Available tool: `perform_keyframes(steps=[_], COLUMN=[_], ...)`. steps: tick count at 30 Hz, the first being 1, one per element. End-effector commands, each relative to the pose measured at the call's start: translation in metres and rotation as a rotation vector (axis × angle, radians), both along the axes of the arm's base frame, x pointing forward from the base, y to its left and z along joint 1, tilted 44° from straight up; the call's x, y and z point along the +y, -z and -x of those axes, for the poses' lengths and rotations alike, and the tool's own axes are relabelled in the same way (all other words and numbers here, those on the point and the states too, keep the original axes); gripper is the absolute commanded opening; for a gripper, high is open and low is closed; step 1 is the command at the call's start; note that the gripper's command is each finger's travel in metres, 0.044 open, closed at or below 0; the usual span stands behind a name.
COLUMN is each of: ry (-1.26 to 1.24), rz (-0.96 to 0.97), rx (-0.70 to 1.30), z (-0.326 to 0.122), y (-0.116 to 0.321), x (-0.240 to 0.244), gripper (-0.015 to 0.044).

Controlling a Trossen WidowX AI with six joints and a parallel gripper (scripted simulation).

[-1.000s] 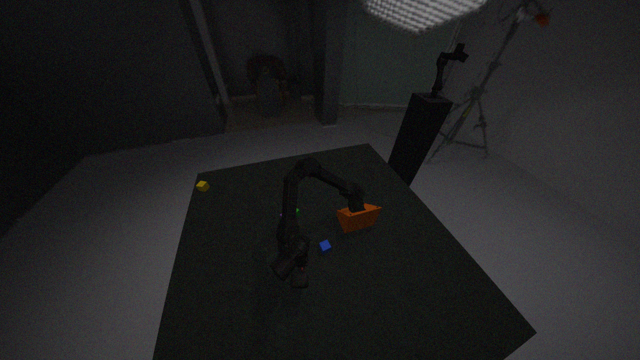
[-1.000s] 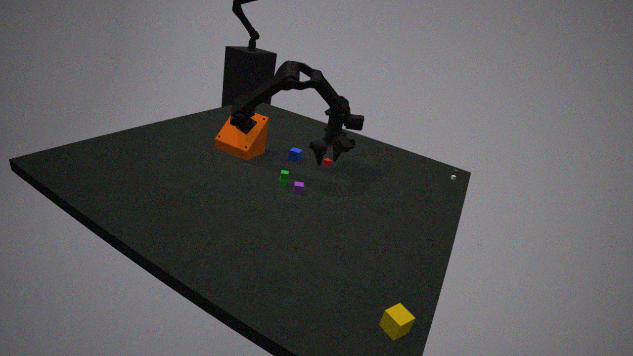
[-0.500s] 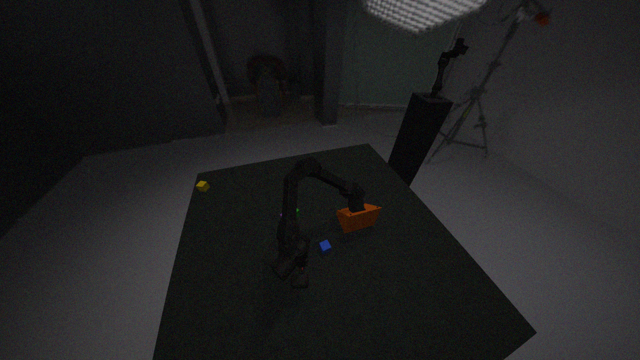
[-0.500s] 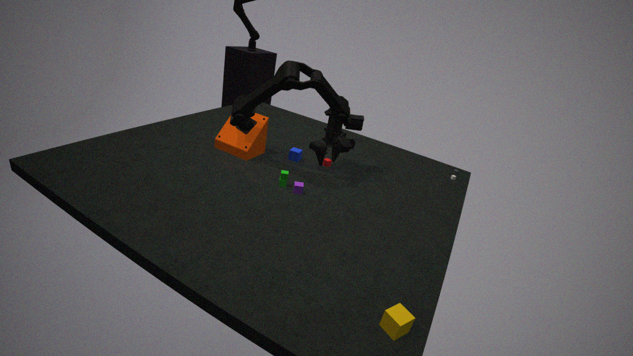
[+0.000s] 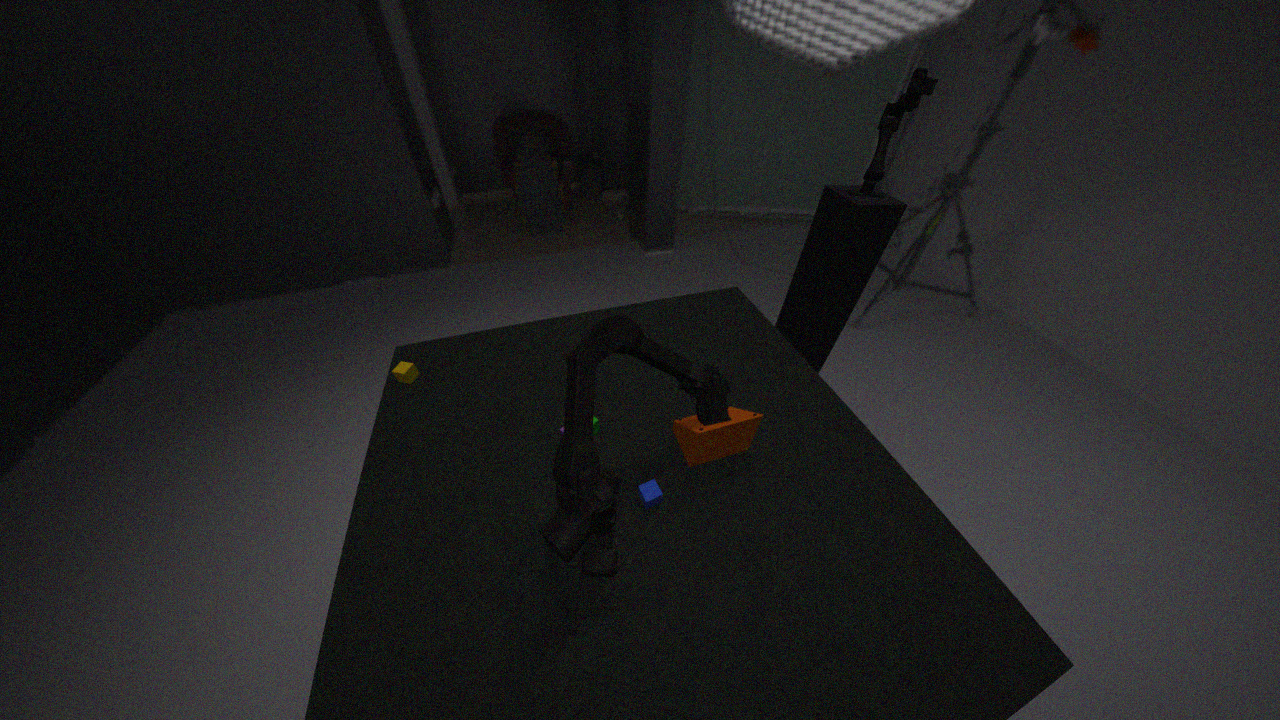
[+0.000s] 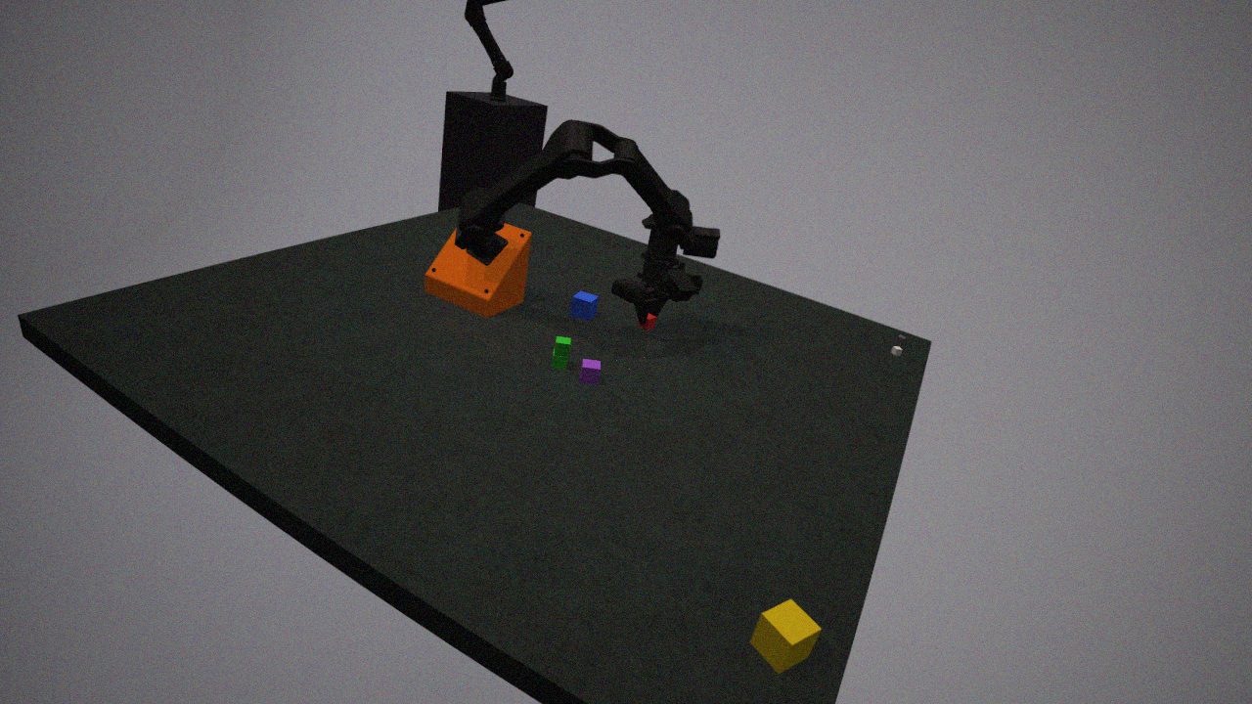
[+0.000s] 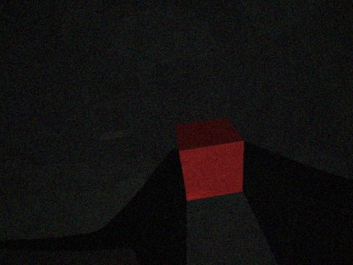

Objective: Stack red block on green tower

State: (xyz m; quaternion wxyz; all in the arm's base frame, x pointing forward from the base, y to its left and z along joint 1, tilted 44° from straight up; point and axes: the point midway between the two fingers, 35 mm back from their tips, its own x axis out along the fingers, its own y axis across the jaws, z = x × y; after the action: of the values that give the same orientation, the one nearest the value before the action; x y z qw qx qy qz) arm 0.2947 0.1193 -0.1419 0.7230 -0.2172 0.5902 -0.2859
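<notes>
The red block [image 6: 648,322] [image 7: 212,162] sat between the two fingertips of the gripper [image 5: 586,537] [image 6: 648,317] [image 7: 206,153], which had closed on it; both fingers met its sides in the wrist view. In the exterior view it was to the right of the green tower [image 5: 594,427] [image 6: 561,352] and farther back, not on top of it. Whether it touched the table [image 5: 716,582] [image 6: 437,481] could not be told.

There was one red block, one green tower, standing upright, and one each of three other coloured blocks. Seen from the exterior, the purple block [image 6: 591,371] was just beside the tower, on its right; the blue block [image 5: 650,492] [image 6: 584,305] was behind the tower, and the yellow block [image 5: 405,372] [image 6: 784,637] was well apart from it, toward the viewer.

The arm [image 5: 581,402] [image 6: 573,149] rose from one orange mount [image 5: 698,443] [image 6: 464,293], behind and left of the tower in that view. It arched high, bent at the elbow, then sloped down beyond the tower to the right, with the gripper pointing down at the end.
</notes>
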Motion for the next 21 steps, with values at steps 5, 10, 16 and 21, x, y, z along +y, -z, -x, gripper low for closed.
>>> perform_keyframes(steps=[5, 10, 16, 21], ry=[-0.006, -0.006, -0.006, -0.006], rz=[0.002, 0.001, 0.000, 0.000], rx=[-0.001, 0.000, 0.001, 0.001], z=[0.003, 0.007, 0.012, 0.016], y=[-0.016, -0.035, -0.059, -0.079], x=[0.016, 0.033, 0.056, 0.074], gripper=[0.0000, 0.0000, 0.0000, 0.0000])
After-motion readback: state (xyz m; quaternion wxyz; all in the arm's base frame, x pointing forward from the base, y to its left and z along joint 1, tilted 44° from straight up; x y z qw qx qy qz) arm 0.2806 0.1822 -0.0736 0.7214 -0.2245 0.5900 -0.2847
